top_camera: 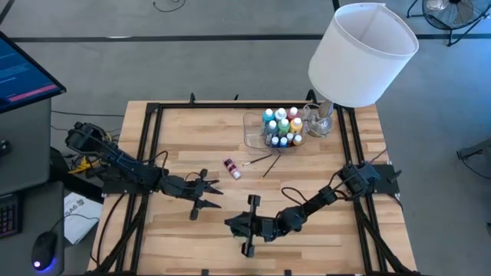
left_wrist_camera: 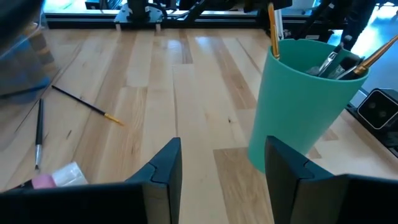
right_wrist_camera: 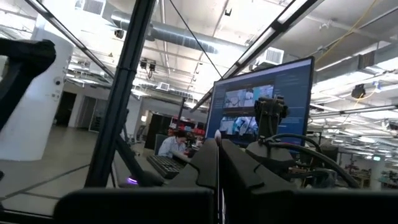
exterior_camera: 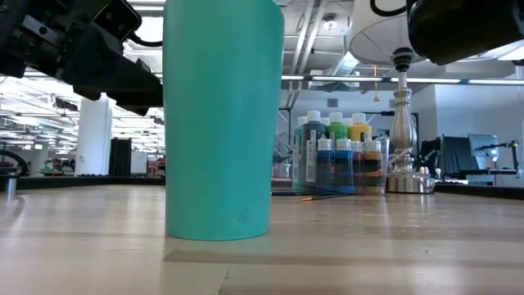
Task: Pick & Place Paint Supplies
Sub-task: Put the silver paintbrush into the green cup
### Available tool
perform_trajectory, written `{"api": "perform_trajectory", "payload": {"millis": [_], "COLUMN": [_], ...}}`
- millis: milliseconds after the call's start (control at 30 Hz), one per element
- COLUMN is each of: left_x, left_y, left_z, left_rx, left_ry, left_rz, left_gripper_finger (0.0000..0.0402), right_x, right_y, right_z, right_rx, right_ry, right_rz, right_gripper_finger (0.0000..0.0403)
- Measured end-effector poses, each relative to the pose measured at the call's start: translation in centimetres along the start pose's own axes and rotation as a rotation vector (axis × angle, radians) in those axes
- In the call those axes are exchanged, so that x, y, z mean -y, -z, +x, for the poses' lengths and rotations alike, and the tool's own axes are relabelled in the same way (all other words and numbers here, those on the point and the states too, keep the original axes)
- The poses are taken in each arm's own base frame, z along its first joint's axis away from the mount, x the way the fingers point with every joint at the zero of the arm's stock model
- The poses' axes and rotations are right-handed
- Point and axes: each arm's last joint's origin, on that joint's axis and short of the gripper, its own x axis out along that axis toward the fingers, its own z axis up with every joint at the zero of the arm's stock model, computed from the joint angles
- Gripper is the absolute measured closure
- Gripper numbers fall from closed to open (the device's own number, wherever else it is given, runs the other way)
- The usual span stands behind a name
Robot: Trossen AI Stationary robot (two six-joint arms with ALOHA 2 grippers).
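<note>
Both arms are black, built of jointed segments on black frame rails. Left arm (top_camera: pixel 126 169): black cable looped alongside, yellow wiring at its base toward 9 o'clock. Right arm (top_camera: pixel 330 195): black cable arching over the forearm. Fingers (left_wrist_camera: pixel 163 171) are dark, flat, angular wedges, matte.

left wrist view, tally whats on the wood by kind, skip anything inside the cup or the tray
loose brushes: 2
pink bottle, lying down: 1
teal cup: 1
total: 4
</note>
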Motion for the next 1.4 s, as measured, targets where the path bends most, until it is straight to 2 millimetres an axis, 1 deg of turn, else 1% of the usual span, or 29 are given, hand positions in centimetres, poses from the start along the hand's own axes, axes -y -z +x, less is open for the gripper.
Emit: {"api": "perform_trajectory", "payload": {"millis": [67,200,300,500,867,967,1033,1133,1400], "left_x": [0.0,0.0,0.0,0.0,0.3,0.3,0.3,0.3,0.5], "left_y": [0.0,-0.1,-0.1,-0.2,-0.2,-0.2,-0.2,-0.2,-0.2], "left_z": [0.0,0.0,0.0,0.0,-0.1,-0.1,-0.1,-0.1,-0.1], "left_rx": [0.001,0.010,0.014,0.017,0.020,0.021,0.023,0.026,0.028], "left_ry": [0.000,0.001,0.002,0.003,0.016,0.019,0.020,0.020,0.026], "left_rz": [0.000,0.002,0.007,0.023,0.016,0.001,0.000,-0.003,0.000], "left_gripper_finger": [0.0280,0.0280,0.0280,0.0280,0.0280,0.0280,0.0280,0.0280,0.0280], "right_x": [0.0,-0.4,0.0,-0.9,-0.8,-1.1,-0.9,-0.4,-0.6], "right_y": [0.0,1.5,1.2,0.9,1.0,2.1,2.7,2.5,2.5], "right_z": [0.0,-0.5,-0.2,-0.8,-0.7,-1.1,-1.1,-0.7,-0.8], "right_rx": [0.000,-0.025,-0.015,-0.032,-0.037,-0.056,-0.072,-0.057,-0.061], "right_ry": [-0.002,-0.026,-0.014,-0.001,0.001,-0.008,-0.004,0.010,0.003], "right_rz": [0.014,0.033,0.064,0.048,0.082,0.082,0.075,0.107,0.080], "right_gripper_finger": [0.0403,0.0403,0.0403,0.0403,0.0403,0.0403,0.0403,0.0400,0.0388]}}
